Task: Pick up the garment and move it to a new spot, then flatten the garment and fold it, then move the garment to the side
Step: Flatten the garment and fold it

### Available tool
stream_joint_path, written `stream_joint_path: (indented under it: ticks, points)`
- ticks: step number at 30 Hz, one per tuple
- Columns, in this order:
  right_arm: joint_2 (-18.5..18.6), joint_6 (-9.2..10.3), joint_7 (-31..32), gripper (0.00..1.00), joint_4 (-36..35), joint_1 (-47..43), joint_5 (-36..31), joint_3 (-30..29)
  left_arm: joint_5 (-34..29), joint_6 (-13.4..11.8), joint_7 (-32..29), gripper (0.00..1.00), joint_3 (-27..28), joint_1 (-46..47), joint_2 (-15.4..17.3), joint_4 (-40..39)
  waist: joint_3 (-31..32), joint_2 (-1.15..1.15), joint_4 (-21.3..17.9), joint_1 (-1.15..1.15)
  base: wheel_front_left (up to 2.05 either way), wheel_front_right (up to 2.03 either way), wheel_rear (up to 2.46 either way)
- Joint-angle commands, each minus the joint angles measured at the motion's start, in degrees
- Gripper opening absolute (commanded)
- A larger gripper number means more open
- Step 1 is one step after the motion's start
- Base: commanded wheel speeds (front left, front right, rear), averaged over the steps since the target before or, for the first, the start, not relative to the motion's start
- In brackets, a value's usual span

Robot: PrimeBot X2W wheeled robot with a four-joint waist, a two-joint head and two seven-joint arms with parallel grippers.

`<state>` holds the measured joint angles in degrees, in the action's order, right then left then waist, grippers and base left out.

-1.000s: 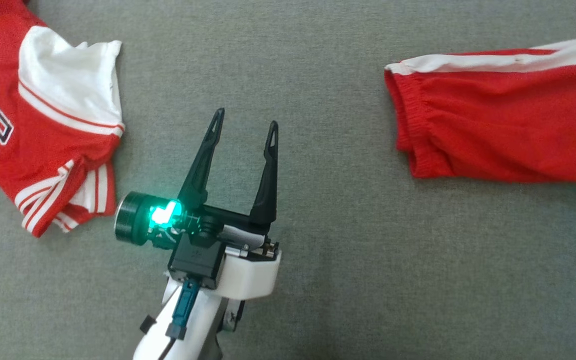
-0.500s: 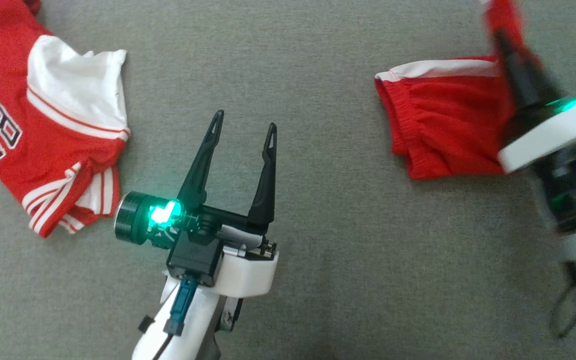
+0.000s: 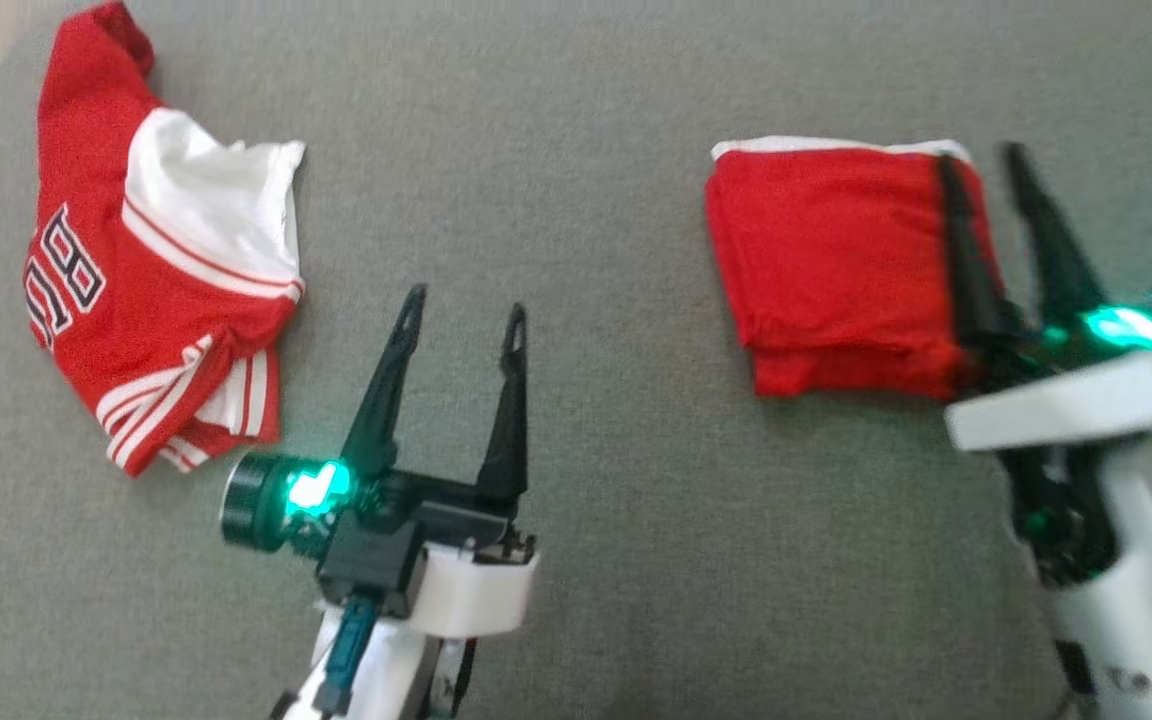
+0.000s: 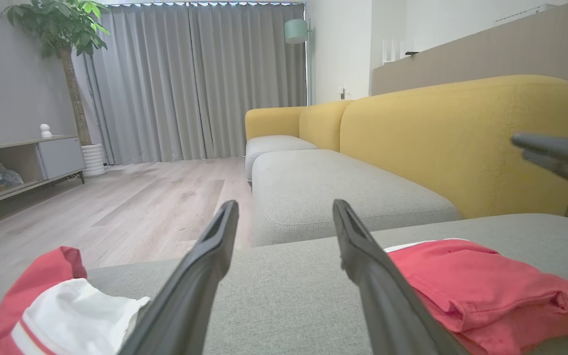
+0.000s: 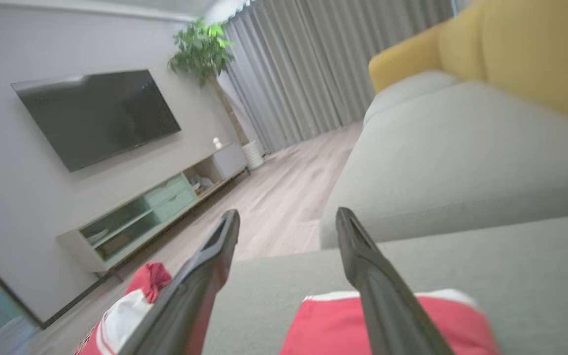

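Home living room. Long sofa [image 4: 461, 143]: yellow backrests, grey seat cushions, running toward window wall. Floor-length grey curtains [image 4: 195, 84] across that wall. Flat dark TV [image 5: 96, 116] mounted on pale wall. Low media cabinet [image 5: 160, 207] beneath it, with open shelves and pale green drawers. Tall potted tree [image 4: 62, 29] in white ribbed pot at cabinet's end, beside curtains. Light wood-plank floor [image 4: 141, 197]. Teal lamp shade [image 4: 296, 30] high up near curtain edge. Small white figurine [image 4: 45, 130] on cabinet top.
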<state>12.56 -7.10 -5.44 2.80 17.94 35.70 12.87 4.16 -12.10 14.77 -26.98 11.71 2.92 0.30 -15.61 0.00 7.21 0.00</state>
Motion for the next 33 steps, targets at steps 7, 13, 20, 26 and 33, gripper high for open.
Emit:
stream_joint_path:
  ticks: [7,13,20,26,33]
  points:
    - [4.9,-0.39,-9.4,1.00,-3.1,-12.4,-5.2,-4.3,-0.8,-1.3,0.2,1.00,4.9,-8.2,1.6,-3.6,7.6,0.00,-3.1,0.00,0.00,0.00,0.00]
    - [2.2,-0.39,-9.5,1.00,-4.7,-20.6,-14.8,-7.4,-1.2,-1.9,0.2,1.00,6.8,-13.2,2.1,-3.0,10.9,0.00,-3.7,0.00,0.00,0.00,0.00]
    - [-0.5,-0.39,-9.5,1.00,-3.0,-25.3,-19.9,-8.9,-1.2,-1.4,0.2,1.00,7.8,-16.5,2.1,-1.3,14.0,0.00,-3.6,0.00,0.00,0.00,0.00]
    - [-1.8,-0.39,-9.5,1.00,-2.5,-26.9,-22.0,-8.9,-0.7,-1.5,0.2,1.00,9.7,-18.2,1.7,0.0,15.6,0.00,-3.8,0.00,0.00,0.00,0.00]
    - [-1.9,-0.39,-9.5,1.00,-2.1,-27.3,-23.5,-8.4,0.0,-0.9,0.2,1.00,11.1,-18.7,1.0,0.1,16.1,0.00,-3.9,0.00,0.00,0.00,0.00]
